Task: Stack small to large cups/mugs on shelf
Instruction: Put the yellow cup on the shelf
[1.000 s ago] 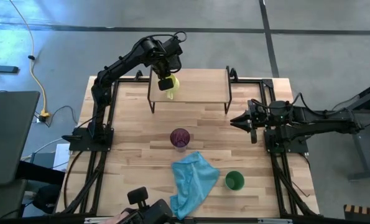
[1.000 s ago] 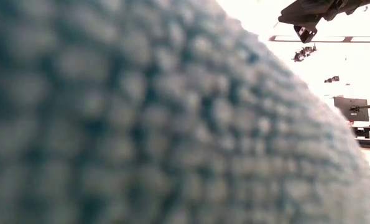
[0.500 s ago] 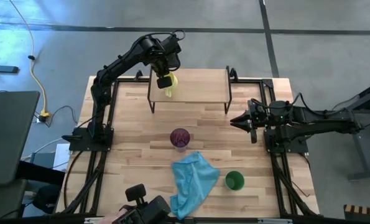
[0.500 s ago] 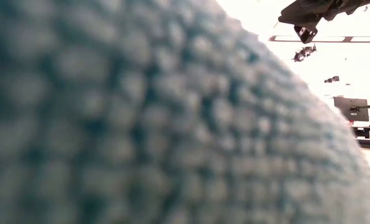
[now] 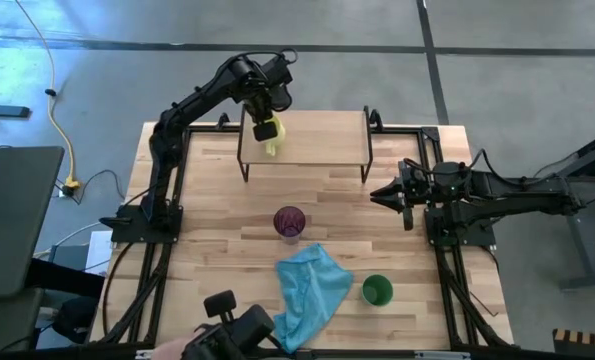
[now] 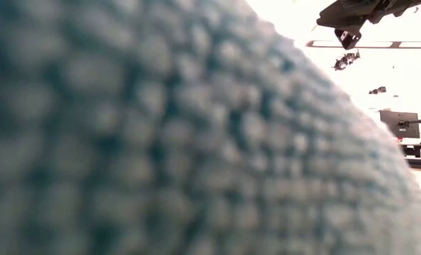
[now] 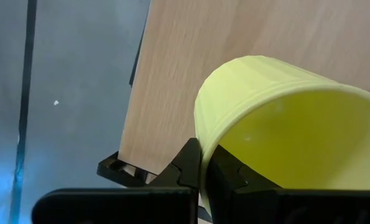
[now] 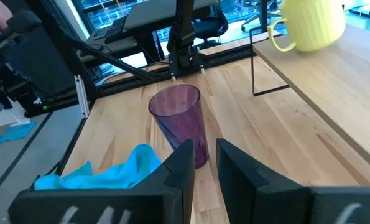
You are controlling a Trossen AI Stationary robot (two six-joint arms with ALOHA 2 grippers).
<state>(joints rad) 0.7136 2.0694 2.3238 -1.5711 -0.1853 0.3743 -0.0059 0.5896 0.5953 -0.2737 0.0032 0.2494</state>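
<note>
My left gripper (image 5: 267,128) is shut on the yellow-green mug (image 5: 274,138) over the left part of the shelf (image 5: 317,140). The shelf is a low riser with a light wooden top and black legs at the table's far side. The mug also shows in the right wrist view (image 8: 309,25), its handle (image 8: 278,38) toward the near side. The purple cup (image 5: 289,222) stands upright mid-table. The green cup (image 5: 377,290) stands near the front right. My right gripper (image 5: 382,192) waits at the right, slightly open and empty, pointing at the purple cup (image 8: 180,121). My left gripper pinches the mug's wall at the rim (image 7: 200,146), with one finger (image 7: 186,163) outside and one finger (image 7: 228,177) inside. The fingers come from above, pointing down. The mug hangs tilted below them, close over the shelf top (image 7: 234,50). Whether its base touches the shelf, I cannot tell.
A light blue cloth (image 5: 309,290) lies crumpled at the front, between the purple and green cups, and fills most of the low view (image 6: 160,142). A person's hand with a dark object (image 5: 239,328) is at the near edge. The shelf's right half is bare.
My left gripper has held the mug nearly still over the shelf, still shut on its rim. The person's hand with the dark object has shifted to the left along the near edge.
</note>
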